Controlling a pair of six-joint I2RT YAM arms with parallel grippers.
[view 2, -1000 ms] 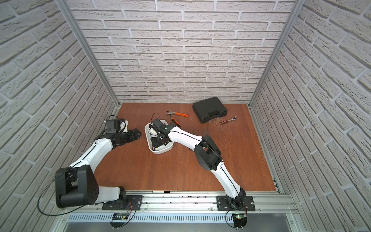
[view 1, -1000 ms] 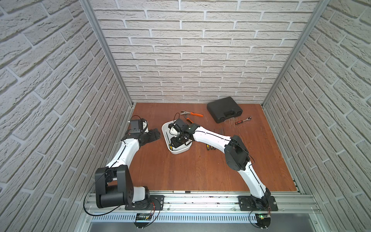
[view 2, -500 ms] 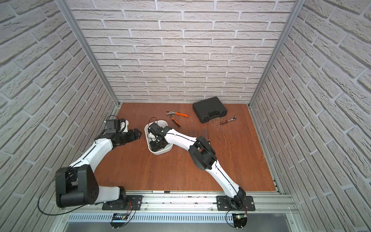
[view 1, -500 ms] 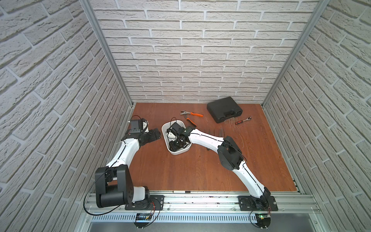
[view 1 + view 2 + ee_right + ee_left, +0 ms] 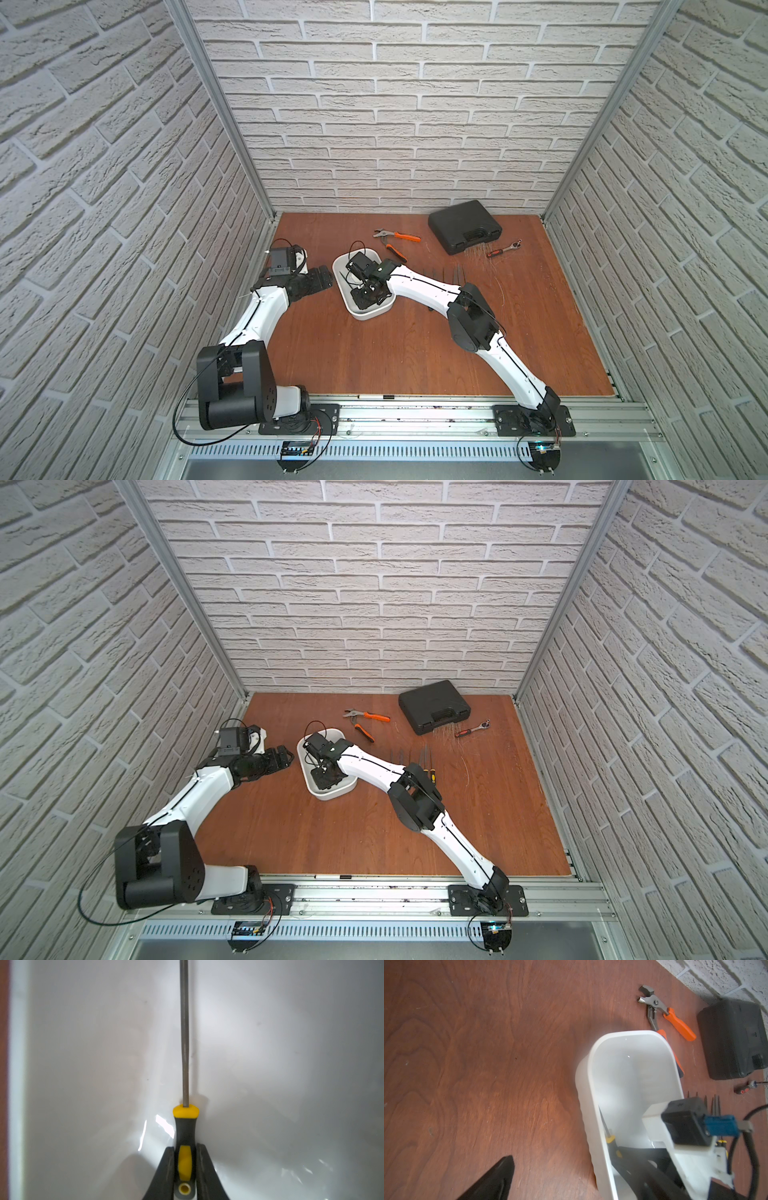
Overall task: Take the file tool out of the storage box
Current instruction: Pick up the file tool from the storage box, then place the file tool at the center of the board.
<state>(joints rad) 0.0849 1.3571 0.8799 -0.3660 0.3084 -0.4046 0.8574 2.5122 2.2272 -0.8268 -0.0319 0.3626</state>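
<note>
The white storage box (image 5: 368, 314) (image 5: 332, 804) stands on the wooden table left of centre. Inside it lies the file tool (image 5: 184, 1043), a thin grey shaft with a black and yellow handle (image 5: 185, 1126); its yellow collar (image 5: 610, 1138) also shows in the left wrist view. My right gripper (image 5: 185, 1150) (image 5: 365, 297) (image 5: 325, 779) reaches down into the box and is shut on the handle, one finger on each side. My left gripper (image 5: 322, 280) (image 5: 282, 756) hangs open just outside the box's left wall (image 5: 591, 1105). Both of its fingers (image 5: 496, 1180) show in its wrist view.
Behind the box lie orange-handled pliers (image 5: 397, 237). A black case (image 5: 463, 226) and a small ratchet (image 5: 505, 248) sit at the back right. A row of thin tools (image 5: 446, 274) lies right of the box, partly under my right arm.
My right gripper's jaws have closed on the file's handle, and the right arm's elbow has swung a little to the left. The left arm has not moved.
</note>
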